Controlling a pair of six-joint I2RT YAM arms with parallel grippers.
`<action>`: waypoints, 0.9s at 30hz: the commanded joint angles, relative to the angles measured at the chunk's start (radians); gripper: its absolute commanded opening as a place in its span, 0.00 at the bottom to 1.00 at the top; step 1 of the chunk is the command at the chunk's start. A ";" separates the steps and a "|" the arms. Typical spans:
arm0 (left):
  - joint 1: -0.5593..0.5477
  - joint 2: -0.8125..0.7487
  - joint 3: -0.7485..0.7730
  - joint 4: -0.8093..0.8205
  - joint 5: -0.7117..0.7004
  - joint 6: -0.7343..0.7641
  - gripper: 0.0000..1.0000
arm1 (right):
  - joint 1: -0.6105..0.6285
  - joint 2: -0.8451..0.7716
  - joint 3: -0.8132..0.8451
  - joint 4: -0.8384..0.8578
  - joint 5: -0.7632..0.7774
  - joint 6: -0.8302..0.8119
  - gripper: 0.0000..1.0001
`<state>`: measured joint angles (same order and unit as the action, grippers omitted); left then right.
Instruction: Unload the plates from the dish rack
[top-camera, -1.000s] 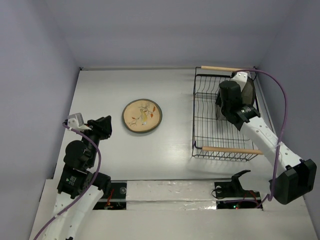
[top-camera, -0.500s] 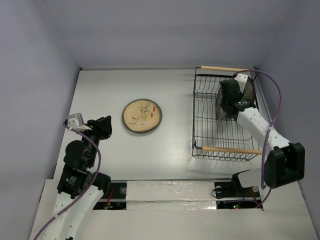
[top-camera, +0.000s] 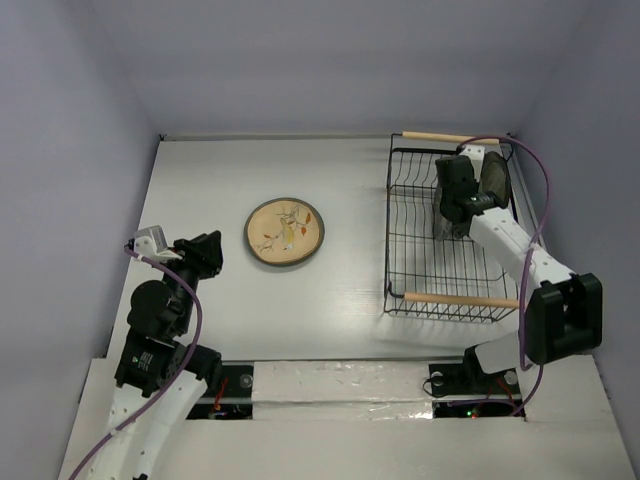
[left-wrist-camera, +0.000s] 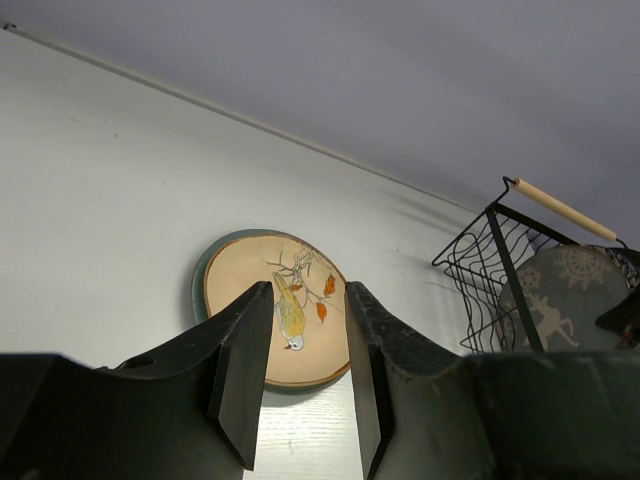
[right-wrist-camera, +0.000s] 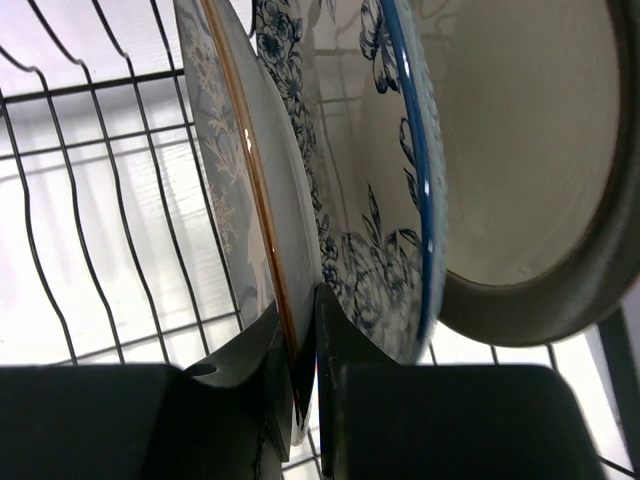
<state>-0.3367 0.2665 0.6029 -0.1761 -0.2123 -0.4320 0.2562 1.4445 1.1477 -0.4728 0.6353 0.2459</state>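
Note:
The black wire dish rack (top-camera: 392, 232) stands at the right. Three plates stand in it on edge (top-camera: 496, 180). In the right wrist view they are the grey plate (right-wrist-camera: 235, 190), the white-blue floral plate (right-wrist-camera: 365, 200) and the dark-rimmed cream plate (right-wrist-camera: 530, 150). My right gripper (right-wrist-camera: 303, 345) is shut on the lower rim of the grey plate inside the rack. The tan plate (top-camera: 285, 231) lies flat mid-table on a teal plate whose rim (left-wrist-camera: 197, 292) shows beneath it. My left gripper (left-wrist-camera: 306, 370) is open and empty, near the table's left front, short of the tan plate.
The rack has two wooden rod handles, one far (top-camera: 440, 137) and one near (top-camera: 462, 299). The left half of the rack holds no plates. Walls close the table at the back and both sides. The grey deer plate (left-wrist-camera: 555, 300) also shows in the left wrist view.
My right arm has folded in closer, and its wrist has moved a little toward the rack's far end. The left arm and the tan plate have not moved.

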 joint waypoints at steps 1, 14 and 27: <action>0.010 0.016 0.012 0.047 0.005 -0.002 0.32 | 0.008 -0.087 0.055 0.030 0.056 -0.060 0.00; 0.010 0.011 0.011 0.052 0.005 -0.004 0.32 | 0.066 -0.294 0.188 -0.009 0.038 -0.042 0.00; 0.019 0.027 0.011 0.052 0.005 -0.004 0.32 | 0.109 -0.532 0.093 0.290 -0.490 0.176 0.00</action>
<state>-0.3290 0.2790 0.6029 -0.1688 -0.2119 -0.4320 0.3454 0.9310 1.2499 -0.5007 0.4122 0.3027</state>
